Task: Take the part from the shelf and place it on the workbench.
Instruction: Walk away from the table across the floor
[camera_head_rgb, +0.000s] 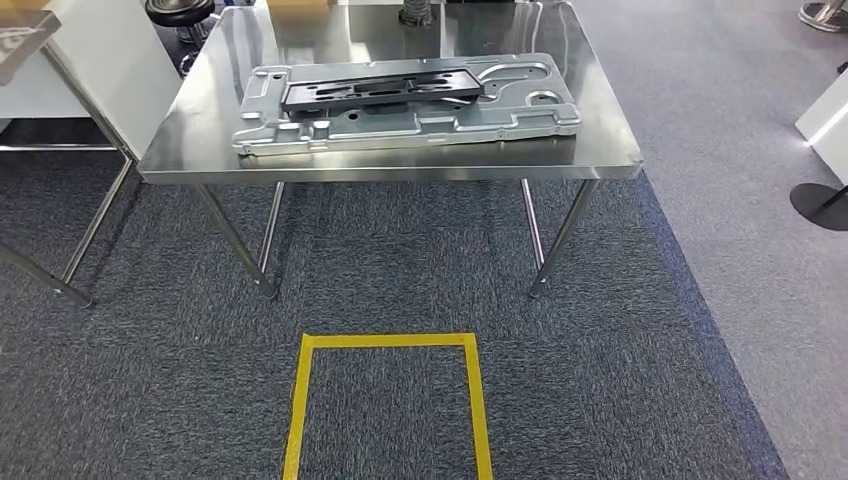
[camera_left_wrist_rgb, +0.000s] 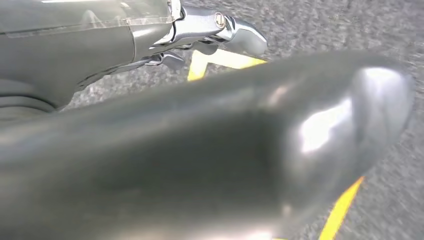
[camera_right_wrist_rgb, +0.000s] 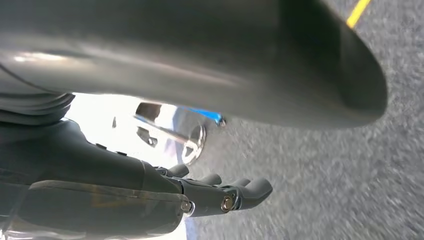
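On the steel workbench (camera_head_rgb: 400, 165) ahead of me, the black part (camera_head_rgb: 380, 92) is lying flat on top of a larger grey stamped metal panel (camera_head_rgb: 410, 120), which is resting square on the tabletop near its front edge. Judging from this layout, the placing step is looking complete: the part is sitting stable and level, supported along its length by the panel, with nothing touching it. A yellow tape outline (camera_head_rgb: 388, 400) is marking the carpet (camera_head_rgb: 620, 380) in front of the bench, most likely a standing position for me.

Both my arms are hanging at my sides, with each wrist camera looking down at the carpet. My left hand (camera_left_wrist_rgb: 200, 150) is holding nothing; its thumb is lying across the view and its fingers (camera_left_wrist_rgb: 220, 30) are extending straight, apart from the thumb. My right hand (camera_right_wrist_rgb: 150, 190) is likewise holding nothing, with its fingers (camera_right_wrist_rgb: 235, 192) extending loosely side by side and the thumb well clear of them
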